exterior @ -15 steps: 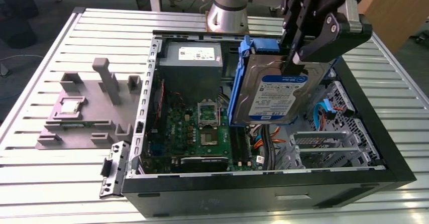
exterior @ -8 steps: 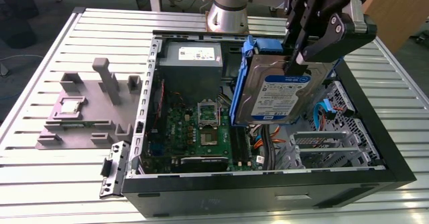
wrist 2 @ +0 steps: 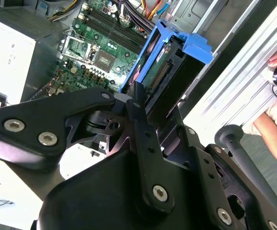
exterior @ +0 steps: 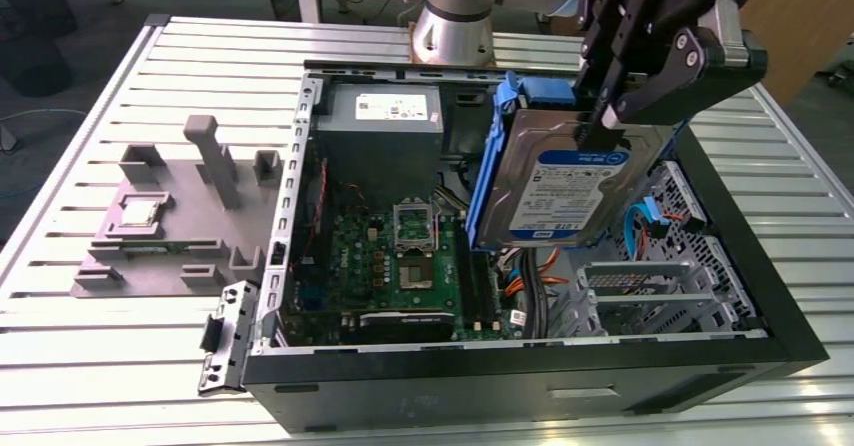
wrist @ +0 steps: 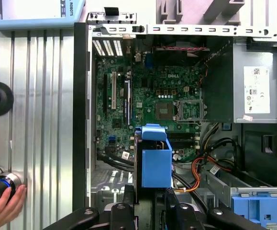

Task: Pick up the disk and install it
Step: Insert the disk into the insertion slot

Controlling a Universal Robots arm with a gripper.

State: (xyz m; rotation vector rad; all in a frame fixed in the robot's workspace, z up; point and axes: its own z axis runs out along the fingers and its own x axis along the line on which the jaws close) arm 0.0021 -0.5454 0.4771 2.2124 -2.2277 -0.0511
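Observation:
The disk (exterior: 567, 196) is a silver hard drive with a blue-and-white label in a bright blue bracket. It hangs on edge, tilted, above the open computer case (exterior: 534, 371), over the space between the motherboard (exterior: 400, 266) and the metal drive cage (exterior: 654, 286). My black gripper (exterior: 607, 126) is shut on its upper edge. In the first wrist view the disk's blue bracket (wrist: 156, 160) juts out from between the fingers (wrist: 126, 211) over the case interior. In the second wrist view the disk (wrist 2: 176, 45) extends away from the gripper toward the motherboard (wrist 2: 95, 48).
A grey fixture (exterior: 174, 256) holding a small square processor chip (exterior: 140, 214) lies beside the case on the exterior view's left. The grey power supply (exterior: 380, 116) fills the case's far corner. Orange and blue cables (exterior: 534, 271) run under the disk. A person's hand (wrist: 2, 208) rests on the slatted table.

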